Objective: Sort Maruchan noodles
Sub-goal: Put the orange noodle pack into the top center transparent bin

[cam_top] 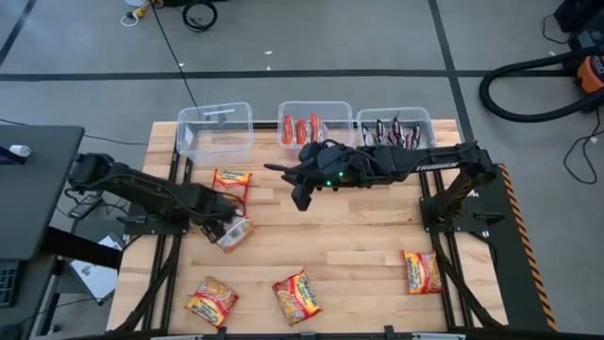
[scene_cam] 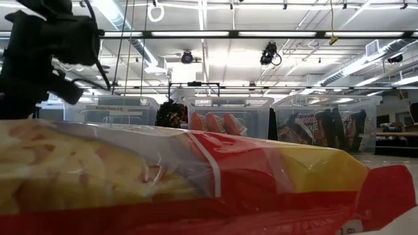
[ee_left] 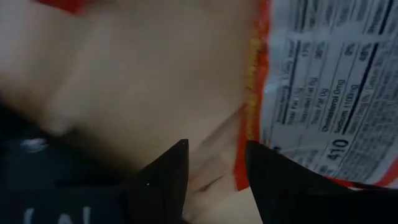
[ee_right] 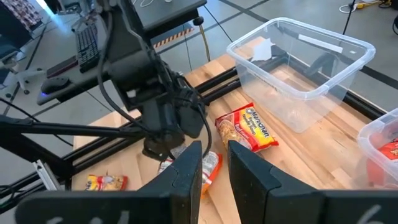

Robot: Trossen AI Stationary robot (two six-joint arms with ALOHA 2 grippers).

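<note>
Five orange-yellow noodle packets lie flat on the wooden table: one near the far-left bin, one under my left gripper, and three along the near side. In the left wrist view my left gripper is open. Its fingers stand either side of the orange edge of a packet lying back side up. My right gripper hovers over mid-table, open and empty. Red packets fill the middle bin and dark ones the right bin. My left gripper comes at the packet from above with one finger over its printed back and the other over bare table beside its orange edge. I cannot tell whether either finger touches it. The packet lies on the table.
Three clear bins stand in a row along the far edge; the left one holds only a label. In the low view one near-side packet fills the foreground. Bare wood lies between the packets at mid-table. A vacuum hose lies on the floor.
</note>
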